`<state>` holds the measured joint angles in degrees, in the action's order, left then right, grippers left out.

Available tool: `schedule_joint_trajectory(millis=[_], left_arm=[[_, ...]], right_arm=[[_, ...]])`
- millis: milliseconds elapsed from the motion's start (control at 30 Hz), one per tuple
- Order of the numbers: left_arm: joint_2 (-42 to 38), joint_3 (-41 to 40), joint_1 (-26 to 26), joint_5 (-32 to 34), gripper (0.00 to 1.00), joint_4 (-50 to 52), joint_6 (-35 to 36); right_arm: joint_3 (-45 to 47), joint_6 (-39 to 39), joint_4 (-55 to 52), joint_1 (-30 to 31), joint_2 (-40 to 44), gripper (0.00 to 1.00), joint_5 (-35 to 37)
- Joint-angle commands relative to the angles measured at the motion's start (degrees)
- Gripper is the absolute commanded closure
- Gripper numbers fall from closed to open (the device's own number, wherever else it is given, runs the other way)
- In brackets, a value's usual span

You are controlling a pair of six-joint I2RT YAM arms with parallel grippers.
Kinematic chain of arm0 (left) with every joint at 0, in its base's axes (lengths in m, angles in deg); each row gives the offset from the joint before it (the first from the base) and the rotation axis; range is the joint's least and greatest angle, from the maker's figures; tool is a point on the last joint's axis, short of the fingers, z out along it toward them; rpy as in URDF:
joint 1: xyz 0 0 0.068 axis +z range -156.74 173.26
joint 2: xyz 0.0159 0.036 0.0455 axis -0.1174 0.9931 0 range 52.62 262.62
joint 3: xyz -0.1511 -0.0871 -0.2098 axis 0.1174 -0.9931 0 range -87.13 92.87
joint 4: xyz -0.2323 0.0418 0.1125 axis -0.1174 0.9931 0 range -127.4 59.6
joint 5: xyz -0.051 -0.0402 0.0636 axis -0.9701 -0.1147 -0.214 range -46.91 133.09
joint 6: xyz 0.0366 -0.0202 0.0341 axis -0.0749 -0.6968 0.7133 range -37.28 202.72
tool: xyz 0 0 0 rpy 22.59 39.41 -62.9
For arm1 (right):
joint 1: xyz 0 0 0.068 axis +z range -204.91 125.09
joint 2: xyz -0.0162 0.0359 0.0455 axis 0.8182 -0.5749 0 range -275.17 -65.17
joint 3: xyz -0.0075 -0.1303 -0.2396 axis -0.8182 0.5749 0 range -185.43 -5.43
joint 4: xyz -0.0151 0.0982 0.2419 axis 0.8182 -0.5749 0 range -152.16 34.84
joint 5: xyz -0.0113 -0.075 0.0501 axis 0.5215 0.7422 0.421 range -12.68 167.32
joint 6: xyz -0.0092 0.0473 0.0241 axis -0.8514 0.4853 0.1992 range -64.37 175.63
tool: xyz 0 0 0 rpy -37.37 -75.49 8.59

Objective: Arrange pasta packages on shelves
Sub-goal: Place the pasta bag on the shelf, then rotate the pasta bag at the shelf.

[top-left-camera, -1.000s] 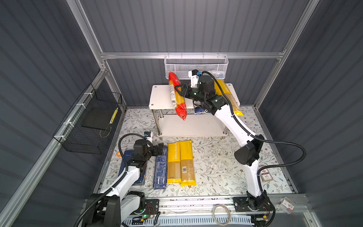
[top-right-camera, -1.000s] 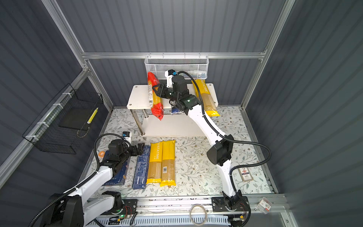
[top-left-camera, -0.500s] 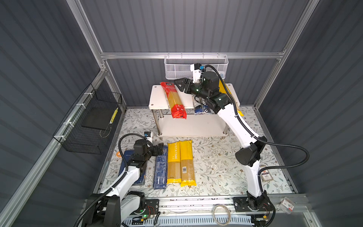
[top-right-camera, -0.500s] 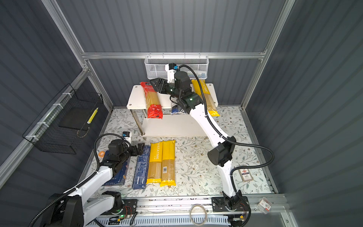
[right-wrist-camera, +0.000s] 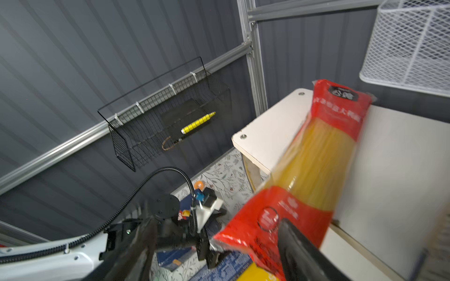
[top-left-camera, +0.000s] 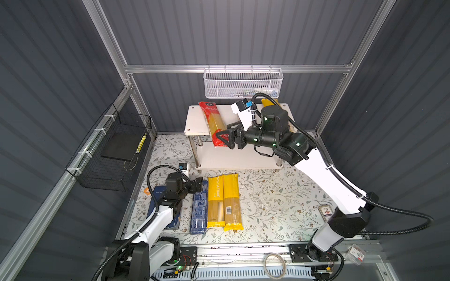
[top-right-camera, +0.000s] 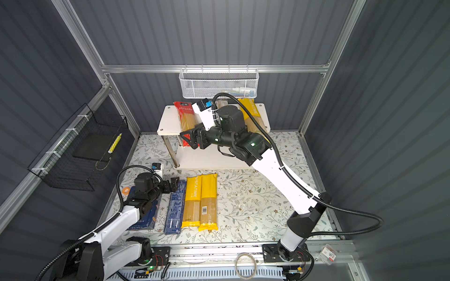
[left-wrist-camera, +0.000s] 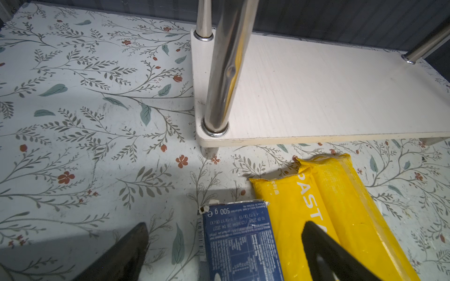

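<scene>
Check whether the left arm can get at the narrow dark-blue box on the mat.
Probably yes. The left pincer hangs open over the end of the narrow dark-blue box; nothing lies on it. Only a yellow spaghetti bag lies against one long side.

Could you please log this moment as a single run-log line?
red pasta pack: lying on top shelf, near end overhanging | right gripper: open around that end | left gripper: open near narrow blue box

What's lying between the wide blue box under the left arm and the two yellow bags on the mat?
The narrow dark-blue box, lying lengthwise beside the yellow bags; it shows in both top views.
</scene>
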<state>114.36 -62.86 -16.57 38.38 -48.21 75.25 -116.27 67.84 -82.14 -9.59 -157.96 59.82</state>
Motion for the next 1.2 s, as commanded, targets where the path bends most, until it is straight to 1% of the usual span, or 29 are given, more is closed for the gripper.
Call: schedule_joint_trajectory(millis=[0,100,233,400,667,933,1033,1167], left_arm=[[-0.5,1.1,-0.4,-0.7,0.01,-0.5,1.2],[-0.3,1.3,-0.4,-0.8,0.01,-0.4,1.2],[-0.6,1.1,-0.4,-0.7,0.01,-0.5,1.2],[-0.7,1.0,-0.4,-0.7,0.01,-0.5,1.2],[-0.6,1.1,-0.4,-0.7,0.01,-0.5,1.2],[-0.7,1.0,-0.4,-0.7,0.01,-0.6,1.2],[-0.7,1.0,-0.4,-0.7,0.01,-0.6,1.2],[-0.8,1.0,-0.4,-0.7,0.01,-0.6,1.2]], right_arm=[[3.2,-5.1,-5.8,0.1,1.5,0.21,0.9],[3.6,-8.1,-9.6,0.9,1.8,0.20,0.6],[4.2,-10.0,-11.2,1.6,1.9,0.19,-0.1],[5.2,-10.6,-10.8,1.8,2.0,0.18,0.3],[2.9,-11.3,-12.3,2.1,-0.9,0.17,1.6],[0.0,-12.0,-13.0,2.4,-4.0,0.17,0.2],[-1.3,-11.9,-12.7,3.1,-5.0,0.17,-1.2],[-2.9,-12.2,-12.0,4.4,-6.0,0.17,-1.2]])
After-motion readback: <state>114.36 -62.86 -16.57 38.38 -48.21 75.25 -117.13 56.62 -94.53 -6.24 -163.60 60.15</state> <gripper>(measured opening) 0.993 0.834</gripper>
